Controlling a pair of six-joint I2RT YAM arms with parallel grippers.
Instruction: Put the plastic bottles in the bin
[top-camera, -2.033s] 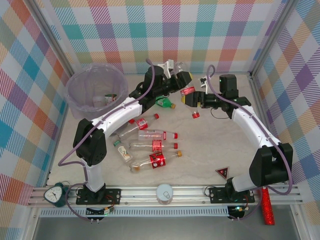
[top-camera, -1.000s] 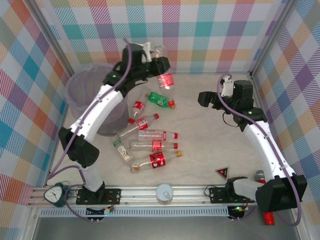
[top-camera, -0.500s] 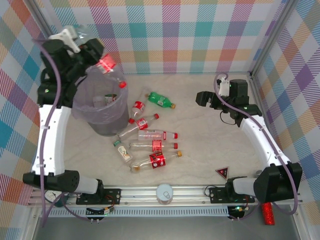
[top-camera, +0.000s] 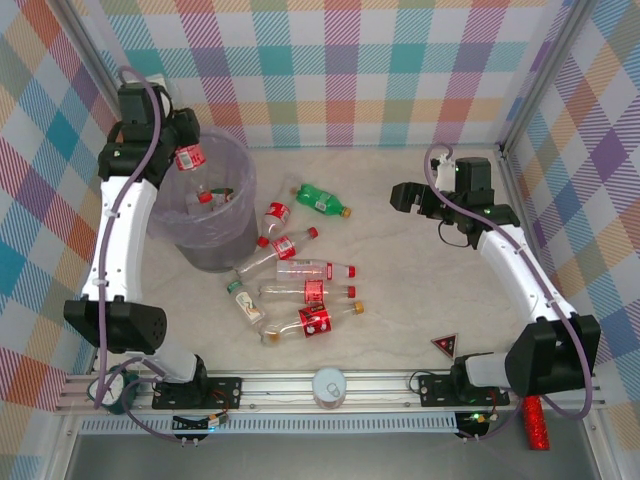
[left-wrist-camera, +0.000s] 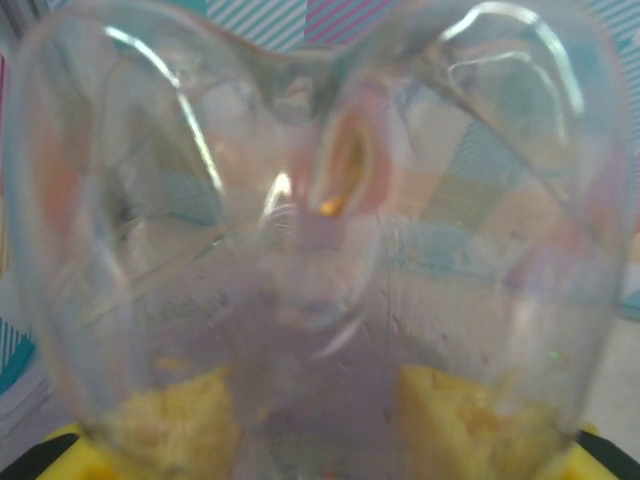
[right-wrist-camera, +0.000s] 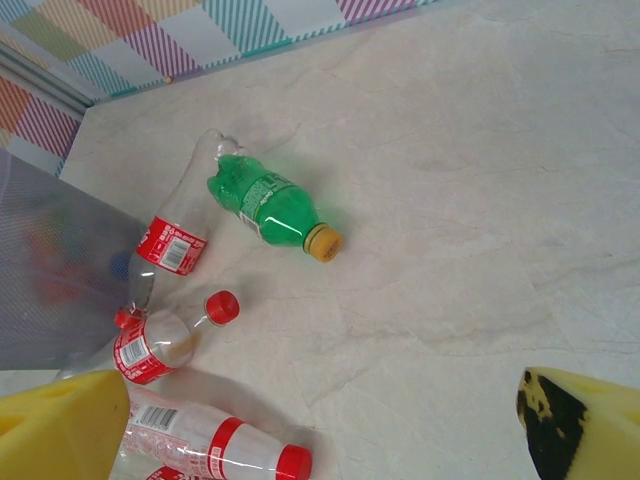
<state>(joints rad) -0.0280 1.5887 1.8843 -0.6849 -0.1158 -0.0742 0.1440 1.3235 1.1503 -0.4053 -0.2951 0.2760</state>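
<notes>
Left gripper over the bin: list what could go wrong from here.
1. The left gripper holds a bottle near the far-left rim of the bin, not over its middle; released there, it may clip the rim and fall outside.
2. The loose bottles lie packed together beside the bin; grasping one could roll its neighbours away.

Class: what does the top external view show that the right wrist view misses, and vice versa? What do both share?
Top external: the left gripper holding a clear red-labelled plastic bottle over the round pale-purple bin. Right wrist: its own yellow fingers, spread open. Both: the green yellow-capped plastic bottle lying on the table, and the bin's side.
</notes>
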